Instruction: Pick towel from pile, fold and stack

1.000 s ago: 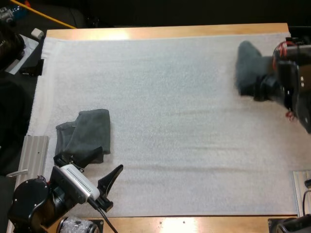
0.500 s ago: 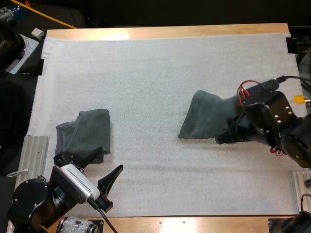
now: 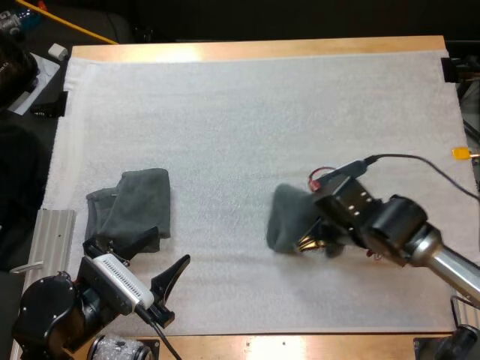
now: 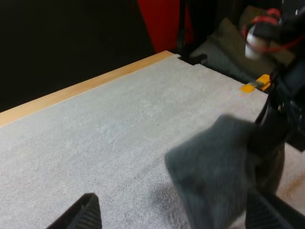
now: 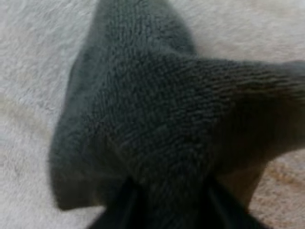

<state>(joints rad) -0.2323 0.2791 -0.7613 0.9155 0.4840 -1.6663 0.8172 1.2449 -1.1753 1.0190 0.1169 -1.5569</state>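
Note:
A dark grey-green towel [image 3: 288,220] hangs bunched from my right gripper [image 3: 313,238], which is shut on it just right of the mat's middle. The right wrist view looks straight down on this towel [image 5: 157,109], and the fingers [image 5: 125,205] pinch its folds. The same towel [image 4: 219,167] appears in the left wrist view, a short way ahead of my open left gripper [image 4: 171,217]. A folded towel [image 3: 129,204] lies flat at the mat's left side. My left gripper [image 3: 139,262] stands open just below it, with nothing between its fingers.
The white mat [image 3: 247,127] covers most of the wooden table [image 3: 255,49]. Ribbed metal plates sit at the near left [image 3: 54,238] and near right [image 3: 465,281] edges. Clutter lies beyond the far left corner [image 3: 30,67].
My right gripper has carried the towel from the far right of the mat down and left towards the middle. The left arm and the folded towel have not moved.

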